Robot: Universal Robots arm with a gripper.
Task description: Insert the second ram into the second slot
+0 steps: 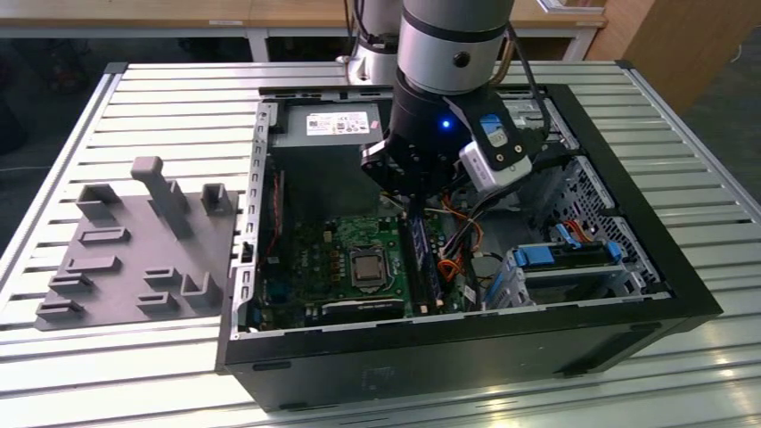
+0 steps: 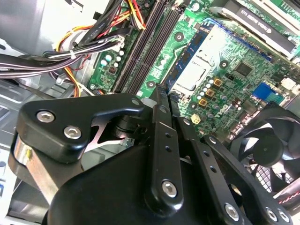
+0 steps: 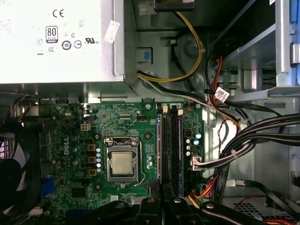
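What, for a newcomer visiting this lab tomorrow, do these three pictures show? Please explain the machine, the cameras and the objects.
The silver-grey jointed column is a robot arm; its black gripper reaches into an open black computer case on a slatted metal table. The exterior view looks on from outside; both wrist views ride on the arm, facing the green motherboard. A thin blue memory stick stands upright on it, right under the gripper; whether it is gripped I cannot tell. A grey plastic fixture board lies at the exterior view's left.
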